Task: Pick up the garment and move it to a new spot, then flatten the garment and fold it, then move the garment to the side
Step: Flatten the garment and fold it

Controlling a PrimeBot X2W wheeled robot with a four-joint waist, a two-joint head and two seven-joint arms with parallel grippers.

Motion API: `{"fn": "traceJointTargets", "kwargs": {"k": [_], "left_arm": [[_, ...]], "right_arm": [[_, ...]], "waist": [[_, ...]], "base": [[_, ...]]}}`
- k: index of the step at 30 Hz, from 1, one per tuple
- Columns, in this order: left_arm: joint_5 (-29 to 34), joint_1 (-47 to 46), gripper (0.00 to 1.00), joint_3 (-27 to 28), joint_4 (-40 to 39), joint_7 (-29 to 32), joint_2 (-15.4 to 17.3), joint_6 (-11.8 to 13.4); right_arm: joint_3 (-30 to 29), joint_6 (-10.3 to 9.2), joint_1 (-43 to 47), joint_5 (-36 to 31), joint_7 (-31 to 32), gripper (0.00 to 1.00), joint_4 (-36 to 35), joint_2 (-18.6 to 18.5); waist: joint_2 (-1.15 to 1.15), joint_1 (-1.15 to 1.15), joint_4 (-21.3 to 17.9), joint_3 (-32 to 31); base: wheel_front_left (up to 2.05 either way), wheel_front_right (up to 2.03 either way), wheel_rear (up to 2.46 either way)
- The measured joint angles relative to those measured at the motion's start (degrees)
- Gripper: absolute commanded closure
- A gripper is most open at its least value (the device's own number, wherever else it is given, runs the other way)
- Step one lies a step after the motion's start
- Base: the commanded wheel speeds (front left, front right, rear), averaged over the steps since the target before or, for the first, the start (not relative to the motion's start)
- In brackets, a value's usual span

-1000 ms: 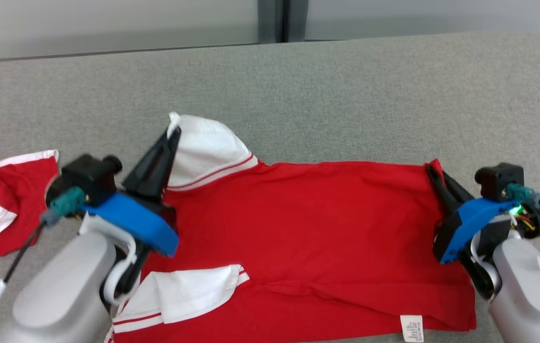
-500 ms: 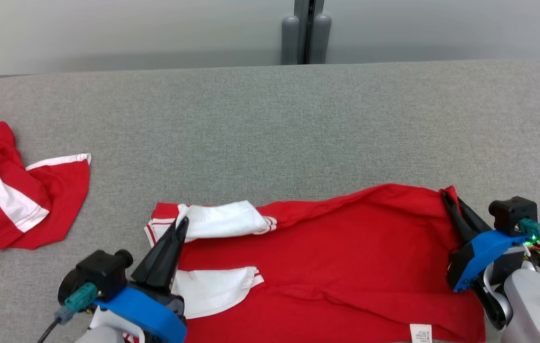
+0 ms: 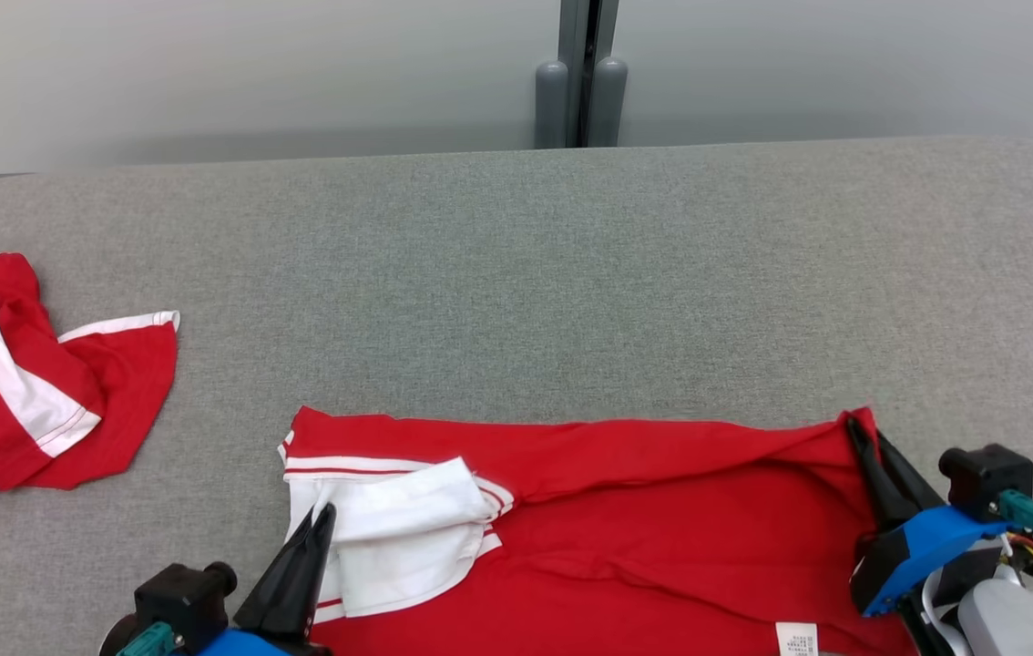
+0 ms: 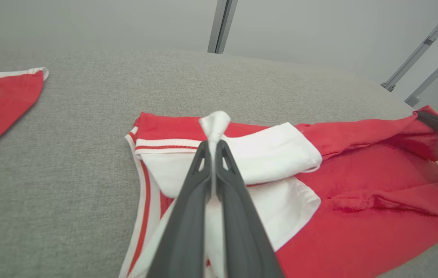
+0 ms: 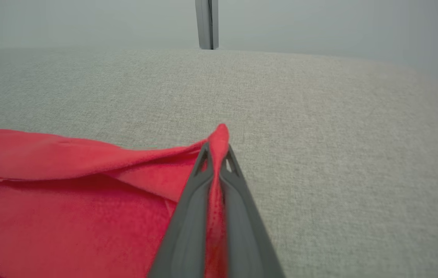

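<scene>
A broad grey fabric-covered table (image 3: 516,273) carries everything. Along its near edge a red short-sleeved garment with white, red-striped sleeves (image 3: 662,547) lies spread wide, sleeves toward the table's left, hem toward its right. A second, crumpled red-and-white garment (image 3: 25,401) sits at the table's left end, well apart. The left gripper (image 4: 213,143) is clamped on a pinch of white sleeve; the right gripper (image 5: 215,150) is clamped on the red far hem corner.
</scene>
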Motion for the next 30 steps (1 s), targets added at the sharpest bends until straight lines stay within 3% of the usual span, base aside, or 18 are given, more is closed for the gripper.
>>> {"fn": "traceJointTargets", "kwargs": {"k": [4, 5, 6, 7, 12, 18, 23, 30], "left_arm": [[0.63, 1.87, 1.00, 1.22, 1.09, 0.00, -0.67, -0.10], [0.82, 2.66, 1.00, 1.98, 1.71, -0.01, -1.43, -0.12], [1.34, 3.03, 0.54, 2.67, 1.85, -0.01, -1.76, -0.12], [1.82, 3.35, 0.00, 3.71, 1.85, -0.01, -2.21, -0.12], [6.03, 5.80, 0.00, 10.22, 0.87, 0.00, -4.92, 0.09], [14.27, 9.49, 0.00, 22.30, -3.71, -0.03, -11.40, -0.12], [23.31, 10.95, 0.00, 31.62, -6.88, -0.07, -17.36, -1.42], [31.22, 11.63, 0.00, 40.33, -6.35, -0.07, -23.79, -5.58]], "right_arm": [[-0.32, 0.00, 2.11, 0.00, -0.30, 1.00, -1.08, 0.63], [-0.99, 0.00, 2.90, 0.05, -0.52, 0.00, -1.55, 0.91], [-1.27, 0.00, 3.28, 0.22, -0.53, 0.00, -1.64, 1.05], [-1.62, 0.00, 3.76, 0.32, -0.56, 0.00, -2.01, 1.22], [-3.14, 0.00, 6.64, 0.20, -0.77, 0.00, -7.20, 1.97], [-7.05, 0.00, 9.82, 0.09, -0.82, 0.00, -15.49, 2.05], [-8.33, 0.00, 9.93, 0.09, 0.53, 0.00, -13.14, 2.47], [-9.31, 0.00, 8.47, 0.70, 4.12, 0.00, -6.67, 4.43]], "waist": [[0.00, 0.00, -0.29, -0.35], [0.00, 0.00, -0.34, -0.67], [0.00, 0.00, -0.37, -0.79], [0.00, 0.00, -0.35, -0.92], [0.00, 0.00, -0.40, -1.34], [0.00, 0.00, -0.77, -1.52], [0.00, 0.00, -0.70, -1.41], [0.00, 0.01, -0.10, -1.21]], "base": [[0.00, 0.00, 0.00], [0.00, 0.00, 0.00], [0.00, 0.00, 0.00], [0.00, 0.00, 0.00], [0.00, 0.00, 0.00], [0.00, 0.00, 0.00], [0.00, 0.00, 0.00], [0.00, 0.00, 0.00]]}}
